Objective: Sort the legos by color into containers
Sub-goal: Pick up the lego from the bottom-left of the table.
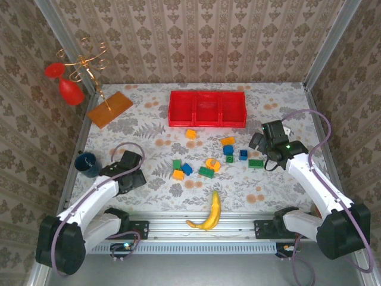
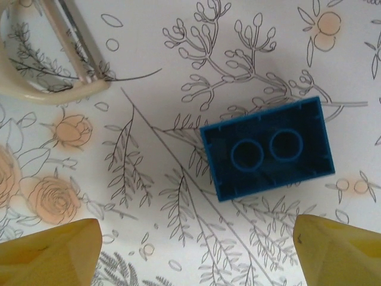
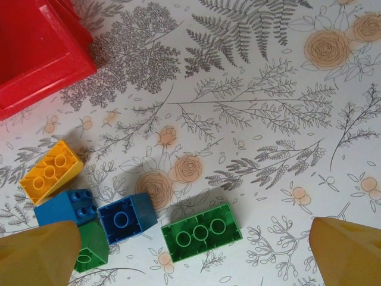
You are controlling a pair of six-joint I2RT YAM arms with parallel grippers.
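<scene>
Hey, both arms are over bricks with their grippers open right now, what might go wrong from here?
1. The green brick below the open right gripper lies close beside a small blue brick; closing might catch both and mix colours.
2. The upturned blue brick lies skewed and off-centre, nearer one finger of the open left gripper, so it may twist or get pushed aside instead of gripped.

Bright, even light; soft shadows; wrist-view foregrounds slightly blurred.
</scene>
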